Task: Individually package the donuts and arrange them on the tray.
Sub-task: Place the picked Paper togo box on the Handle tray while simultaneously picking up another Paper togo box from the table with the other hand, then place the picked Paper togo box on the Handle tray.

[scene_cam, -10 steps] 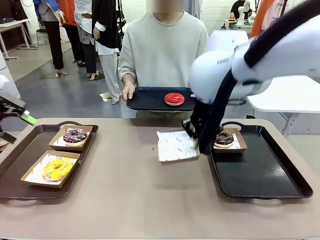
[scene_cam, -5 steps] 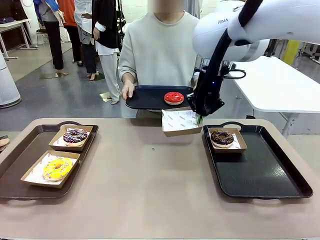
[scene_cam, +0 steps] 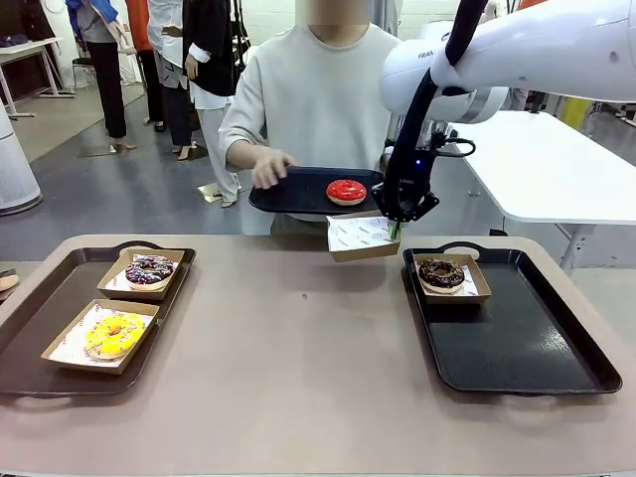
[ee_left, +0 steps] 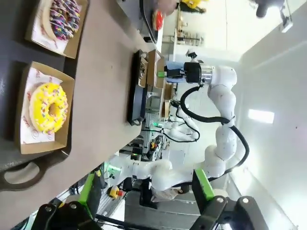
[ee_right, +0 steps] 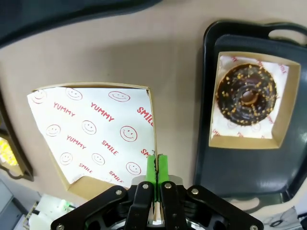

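Your left gripper (ee_left: 144, 201) hangs released near the yellow ring donut (ee_left: 47, 108). Farther right, your right gripper (ee_right: 156, 165) pinches the paper-lined cardboard box (scene_cam: 364, 238) aloft, its rim in plain view just below the person's black tray (scene_cam: 298, 191) carrying the red donut (scene_cam: 346, 192).

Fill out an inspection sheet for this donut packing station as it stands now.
Surface: tan table, a dark tray at each end.
Job's things: yellow donut and sprinkled donut, each in a paper box on the left tray; chocolate donut boxed on the right tray; red donut unboxed on the tray that the person holds.
Clutter: nothing seen.
Grippers: right gripper shut on the rim of an empty lined box, lifted off the table below the person's tray; left gripper open, holding nothing.
Cables: black hose along the right arm.
Surroundings: people standing behind, white table at right.
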You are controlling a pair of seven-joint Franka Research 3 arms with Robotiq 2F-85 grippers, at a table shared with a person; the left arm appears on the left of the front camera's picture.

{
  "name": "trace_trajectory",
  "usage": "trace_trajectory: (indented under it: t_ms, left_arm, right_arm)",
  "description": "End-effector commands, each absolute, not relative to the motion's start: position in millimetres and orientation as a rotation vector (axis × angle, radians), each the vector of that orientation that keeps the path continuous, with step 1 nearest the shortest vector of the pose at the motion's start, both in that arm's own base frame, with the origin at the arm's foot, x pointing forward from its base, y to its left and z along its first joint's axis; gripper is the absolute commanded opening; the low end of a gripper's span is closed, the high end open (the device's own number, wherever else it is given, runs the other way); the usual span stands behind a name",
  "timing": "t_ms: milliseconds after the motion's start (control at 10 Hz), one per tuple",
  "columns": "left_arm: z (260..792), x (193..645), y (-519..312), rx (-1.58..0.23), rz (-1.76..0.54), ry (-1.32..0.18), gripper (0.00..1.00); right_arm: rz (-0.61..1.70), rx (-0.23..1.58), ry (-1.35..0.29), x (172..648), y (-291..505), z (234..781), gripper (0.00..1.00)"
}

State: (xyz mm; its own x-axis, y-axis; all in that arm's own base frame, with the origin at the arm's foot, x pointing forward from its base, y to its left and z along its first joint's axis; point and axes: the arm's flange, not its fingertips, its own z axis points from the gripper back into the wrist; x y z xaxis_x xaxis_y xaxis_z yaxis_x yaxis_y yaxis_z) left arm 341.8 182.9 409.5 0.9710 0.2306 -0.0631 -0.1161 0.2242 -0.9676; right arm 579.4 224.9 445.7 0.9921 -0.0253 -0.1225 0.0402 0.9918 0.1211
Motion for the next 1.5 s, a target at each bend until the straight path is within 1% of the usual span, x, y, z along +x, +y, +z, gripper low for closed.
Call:
trace_trajectory:
  t_ms: [0, 200, 300, 1400]
  left_arm:
    - [408.3, 348.4, 189.2, -1.318, 0.274, -0.146, 1.0]
    - [405.3, 350.0, 194.8, -1.288, 0.298, -0.147, 1.0]
    - [401.3, 345.8, 191.8, -1.311, 0.277, -0.112, 1.0]
    - [401.3, 345.8, 191.8, -1.311, 0.277, -0.112, 1.0]
  right_arm:
    - [-0.046, 0.094, 0.132, 589.4, 227.6, 442.3, 0.0]
    - [-0.046, 0.092, 0.139, 593.1, 228.2, 434.1, 0.0]
    - [-0.04, 0.118, 0.132, 586.1, 223.2, 435.7, 0.0]
    - [-0.04, 0.118, 0.132, 586.1, 223.2, 435.7, 0.0]
